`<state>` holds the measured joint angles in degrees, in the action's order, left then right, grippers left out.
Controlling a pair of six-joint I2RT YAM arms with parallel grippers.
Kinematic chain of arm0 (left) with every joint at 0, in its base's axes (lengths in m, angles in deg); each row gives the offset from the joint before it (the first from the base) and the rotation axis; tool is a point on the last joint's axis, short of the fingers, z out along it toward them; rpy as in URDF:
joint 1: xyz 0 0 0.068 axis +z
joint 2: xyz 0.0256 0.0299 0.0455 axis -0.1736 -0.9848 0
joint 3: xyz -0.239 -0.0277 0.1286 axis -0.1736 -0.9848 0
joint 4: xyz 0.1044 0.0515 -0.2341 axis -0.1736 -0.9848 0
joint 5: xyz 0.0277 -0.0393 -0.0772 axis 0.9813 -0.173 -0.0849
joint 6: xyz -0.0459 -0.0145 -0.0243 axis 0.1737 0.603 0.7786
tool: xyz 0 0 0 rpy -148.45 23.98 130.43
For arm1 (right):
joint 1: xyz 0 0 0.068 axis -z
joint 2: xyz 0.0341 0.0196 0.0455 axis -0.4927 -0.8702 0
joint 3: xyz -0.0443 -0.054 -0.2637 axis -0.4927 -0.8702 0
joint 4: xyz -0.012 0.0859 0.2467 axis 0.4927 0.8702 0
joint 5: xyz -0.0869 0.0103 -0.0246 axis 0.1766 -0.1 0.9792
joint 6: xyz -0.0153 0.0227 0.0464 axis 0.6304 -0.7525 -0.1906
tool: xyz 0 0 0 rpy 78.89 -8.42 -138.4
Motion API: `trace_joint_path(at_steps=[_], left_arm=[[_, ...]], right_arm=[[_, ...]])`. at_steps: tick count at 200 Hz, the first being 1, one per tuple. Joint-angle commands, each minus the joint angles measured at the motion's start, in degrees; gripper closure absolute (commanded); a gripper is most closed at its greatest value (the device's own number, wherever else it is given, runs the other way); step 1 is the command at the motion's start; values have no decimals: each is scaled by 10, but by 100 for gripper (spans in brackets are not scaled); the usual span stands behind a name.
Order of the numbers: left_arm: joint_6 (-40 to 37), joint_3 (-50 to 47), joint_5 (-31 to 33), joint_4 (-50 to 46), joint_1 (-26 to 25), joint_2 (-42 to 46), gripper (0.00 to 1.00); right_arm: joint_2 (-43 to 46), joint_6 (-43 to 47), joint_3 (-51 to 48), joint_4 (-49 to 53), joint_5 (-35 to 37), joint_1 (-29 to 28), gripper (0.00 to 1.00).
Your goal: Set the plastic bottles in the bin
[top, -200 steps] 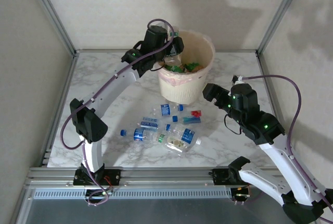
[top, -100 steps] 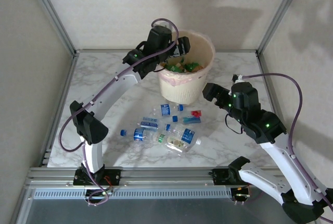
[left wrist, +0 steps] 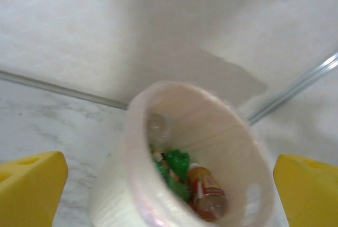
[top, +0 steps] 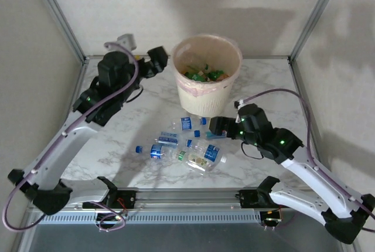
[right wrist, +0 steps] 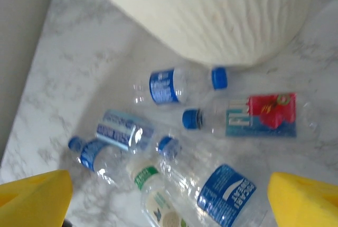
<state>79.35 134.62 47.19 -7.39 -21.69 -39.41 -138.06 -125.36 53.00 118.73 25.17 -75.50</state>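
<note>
Plastic bottles [top: 205,155] loose on the bench [top: 126,132] beside the bin [top: 206,95], more inside, left claw [top: 158,61] spread near its rim, right claw [top: 215,128] spread by the pile

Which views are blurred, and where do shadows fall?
Left wrist: soft throughout, the bin smeared at its rim. Right wrist: the plastic bottles mildly blurred, their labels smudged. Top external: sharp, with broad soft shadows across the back wall.
</note>
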Motion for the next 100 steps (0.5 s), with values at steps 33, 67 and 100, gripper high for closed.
trace_joint_path(at_steps=[33, 67, 100], left_arm=[[100, -228, -63, 16, 53, 111, 5], [121, -278, -63, 23, 70, 130, 6], [140, -304, -88, 42, 97, 126, 7]], right_arm=[[-86, -12, -39, -34, 44, -90, 2], [-158, -2, -32, -64, 65, -206, 5], [-248, 10, -11, -56, 82, -257, 6]])
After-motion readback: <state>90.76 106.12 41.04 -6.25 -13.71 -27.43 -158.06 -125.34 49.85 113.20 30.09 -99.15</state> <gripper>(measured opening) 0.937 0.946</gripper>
